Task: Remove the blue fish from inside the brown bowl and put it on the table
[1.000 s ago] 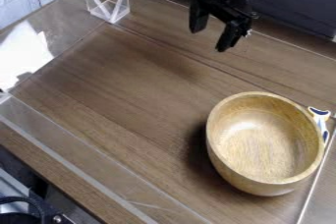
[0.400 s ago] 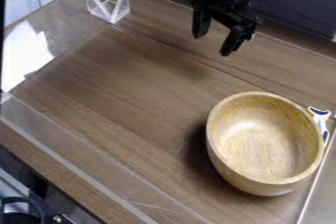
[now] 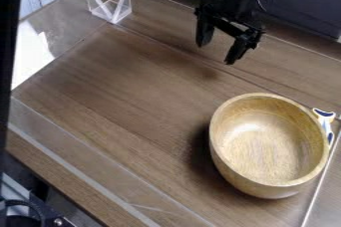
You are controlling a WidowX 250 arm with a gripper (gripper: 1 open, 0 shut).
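The brown bowl [image 3: 270, 143] stands upright on the table [image 3: 120, 102] at the front right, and its smooth hollow shows nothing inside. The blue fish is partly in view. A small blue and white bit [image 3: 324, 115] of it peeks out at the bowl's right rim. My gripper [image 3: 224, 47] hangs from the dark arm over the table's back middle, behind and left of the bowl. It points down and its two black fingers [image 3: 206, 38] stand apart, open with nothing between them.
A clear plastic stand [image 3: 110, 2] sits at the back left corner. A pale glossy strip [image 3: 80, 176] runs along the table's front edge. A dark vertical band [image 3: 10, 32] covers the far left side of the view.
The gripper has come down and a little to the right, nearer the tabletop, still open. A dark band has appeared along the left edge of the view. The bowl has not moved.
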